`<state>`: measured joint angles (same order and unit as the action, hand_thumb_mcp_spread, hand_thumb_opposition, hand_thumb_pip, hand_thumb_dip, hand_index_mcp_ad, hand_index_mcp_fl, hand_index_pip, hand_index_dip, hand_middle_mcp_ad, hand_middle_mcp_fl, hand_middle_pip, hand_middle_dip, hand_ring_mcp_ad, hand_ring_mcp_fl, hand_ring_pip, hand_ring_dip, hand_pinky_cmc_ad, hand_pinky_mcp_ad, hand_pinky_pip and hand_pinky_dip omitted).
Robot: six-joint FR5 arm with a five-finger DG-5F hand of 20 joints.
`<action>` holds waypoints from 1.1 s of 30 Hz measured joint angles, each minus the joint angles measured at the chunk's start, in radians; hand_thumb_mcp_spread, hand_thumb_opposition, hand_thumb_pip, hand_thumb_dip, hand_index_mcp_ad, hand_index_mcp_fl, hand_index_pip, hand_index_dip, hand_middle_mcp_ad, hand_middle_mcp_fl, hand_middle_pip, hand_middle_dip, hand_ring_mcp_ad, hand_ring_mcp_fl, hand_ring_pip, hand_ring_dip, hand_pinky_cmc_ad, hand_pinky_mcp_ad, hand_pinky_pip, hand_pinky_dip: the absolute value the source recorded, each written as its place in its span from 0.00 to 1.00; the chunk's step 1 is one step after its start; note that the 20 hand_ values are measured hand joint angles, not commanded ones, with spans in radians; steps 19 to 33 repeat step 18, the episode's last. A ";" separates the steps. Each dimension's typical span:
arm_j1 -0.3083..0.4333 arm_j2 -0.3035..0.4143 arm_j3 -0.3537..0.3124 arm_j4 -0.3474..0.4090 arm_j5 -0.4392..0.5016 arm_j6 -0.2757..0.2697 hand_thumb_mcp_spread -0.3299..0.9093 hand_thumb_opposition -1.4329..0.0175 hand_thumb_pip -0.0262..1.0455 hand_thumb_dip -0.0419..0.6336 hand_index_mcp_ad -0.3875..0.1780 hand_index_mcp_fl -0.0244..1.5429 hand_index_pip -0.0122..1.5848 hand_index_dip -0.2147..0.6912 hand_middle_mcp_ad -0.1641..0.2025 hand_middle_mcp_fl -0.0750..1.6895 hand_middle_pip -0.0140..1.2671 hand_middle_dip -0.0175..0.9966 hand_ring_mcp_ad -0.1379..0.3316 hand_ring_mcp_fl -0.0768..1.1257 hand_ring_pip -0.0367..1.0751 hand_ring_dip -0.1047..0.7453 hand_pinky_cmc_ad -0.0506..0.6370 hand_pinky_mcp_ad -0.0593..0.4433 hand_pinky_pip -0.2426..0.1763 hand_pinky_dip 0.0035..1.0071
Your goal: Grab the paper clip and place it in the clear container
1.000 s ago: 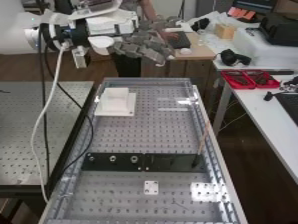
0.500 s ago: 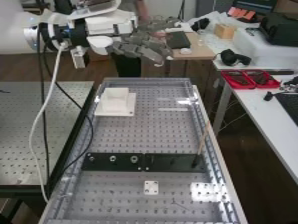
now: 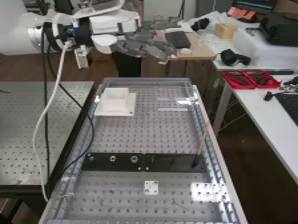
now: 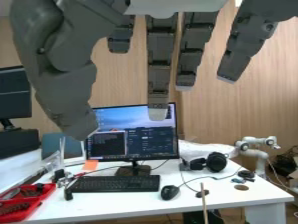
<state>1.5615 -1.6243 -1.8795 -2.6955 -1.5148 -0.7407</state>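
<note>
i have the hand [image 3: 141,47] high at the top centre of the frame, its fingers straight and spread apart. what i take for the paper clip [image 3: 178,204], too small for me to be sure, lies low in the frame, right of and below the small white plate [image 3: 151,191].

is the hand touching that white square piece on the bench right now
Apart. The high view shows a strip of floor between the hand, up in the air, and the bench bearing the white piece.
</note>
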 joint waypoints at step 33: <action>0.000 0.018 -0.006 -0.003 -0.007 -0.013 0.57 0.46 0.60 0.49 0.37 0.03 0.07 0.02 0.54 0.33 0.28 0.64 0.43 0.22 0.21 0.60 0.63 0.71 0.40 0.44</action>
